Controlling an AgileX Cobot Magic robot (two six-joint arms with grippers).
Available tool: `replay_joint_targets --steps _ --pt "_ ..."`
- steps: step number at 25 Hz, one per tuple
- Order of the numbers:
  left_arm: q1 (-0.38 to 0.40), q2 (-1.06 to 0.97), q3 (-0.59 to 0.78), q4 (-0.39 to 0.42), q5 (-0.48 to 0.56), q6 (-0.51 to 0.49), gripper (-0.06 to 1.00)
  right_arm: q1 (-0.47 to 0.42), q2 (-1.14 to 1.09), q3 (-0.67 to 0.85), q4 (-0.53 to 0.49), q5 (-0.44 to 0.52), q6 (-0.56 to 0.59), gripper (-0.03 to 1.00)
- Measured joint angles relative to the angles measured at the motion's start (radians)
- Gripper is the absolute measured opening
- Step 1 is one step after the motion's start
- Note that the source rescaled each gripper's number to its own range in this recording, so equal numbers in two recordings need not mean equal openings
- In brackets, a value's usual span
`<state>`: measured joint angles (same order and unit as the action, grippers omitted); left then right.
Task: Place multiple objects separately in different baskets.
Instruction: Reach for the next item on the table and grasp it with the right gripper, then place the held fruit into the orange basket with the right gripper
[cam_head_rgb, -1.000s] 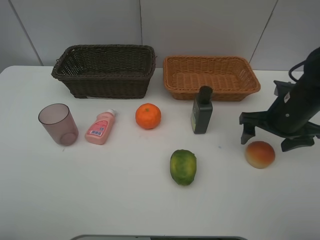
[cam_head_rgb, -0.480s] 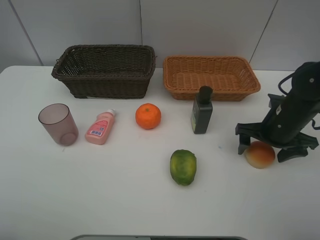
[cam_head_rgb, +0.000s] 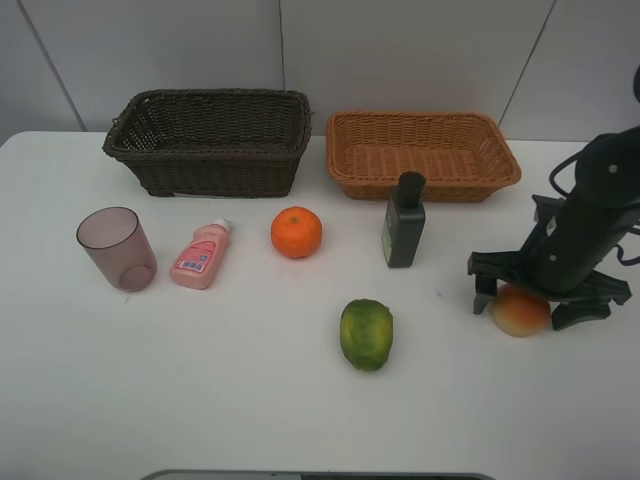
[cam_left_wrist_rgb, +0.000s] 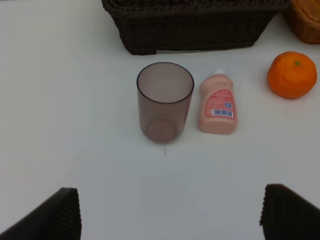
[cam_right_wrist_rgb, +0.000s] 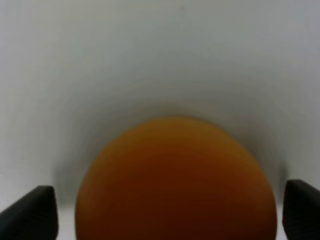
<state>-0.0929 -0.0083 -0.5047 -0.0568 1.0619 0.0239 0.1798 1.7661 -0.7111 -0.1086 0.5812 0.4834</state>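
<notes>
Red-yellow fruit (cam_head_rgb: 520, 311) lies near the right edge of the table (cam_head_rgb: 250, 420), between the wide-spread jaws of the right gripper (cam_head_rgb: 532, 307). Centre on its middle, then close gently.

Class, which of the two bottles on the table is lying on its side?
The pink bottle, lying flat between the cup and the orange; the dark green bottle stands upright.

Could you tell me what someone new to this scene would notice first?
The right gripper, jaws wide open, straddles the red-yellow round fruit on the right of the table. At the back, a dark brown basket and a light tan basket stand side by side.
</notes>
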Motion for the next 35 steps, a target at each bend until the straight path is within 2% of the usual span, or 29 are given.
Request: replay_joint_targets --steps 2,4,6,8,30,35 --pt "0.0 0.0 0.0 0.0 0.0 0.0 0.92 0.0 0.007 0.0 0.0 0.0 0.0 0.98" --pt "0.0 0.0 0.0 0.0 0.0 0.0 0.92 0.0 0.008 0.0 0.0 0.0 0.0 0.89" --pt "0.0 0.0 0.0 0.0 0.0 0.0 0.92 0.0 0.008 0.0 0.0 0.0 0.0 0.7" --pt "0.0 0.0 0.0 0.0 0.0 0.0 0.92 0.0 0.008 0.0 0.0 0.0 0.0 0.43" --pt "0.0 0.0 0.0 0.0 0.0 0.0 0.92 0.0 0.002 0.0 0.0 0.004 0.003 0.42" --pt "0.0 0.0 0.0 0.0 0.0 0.0 0.92 0.007 -0.03 -0.058 -0.006 0.094 0.003 0.42"
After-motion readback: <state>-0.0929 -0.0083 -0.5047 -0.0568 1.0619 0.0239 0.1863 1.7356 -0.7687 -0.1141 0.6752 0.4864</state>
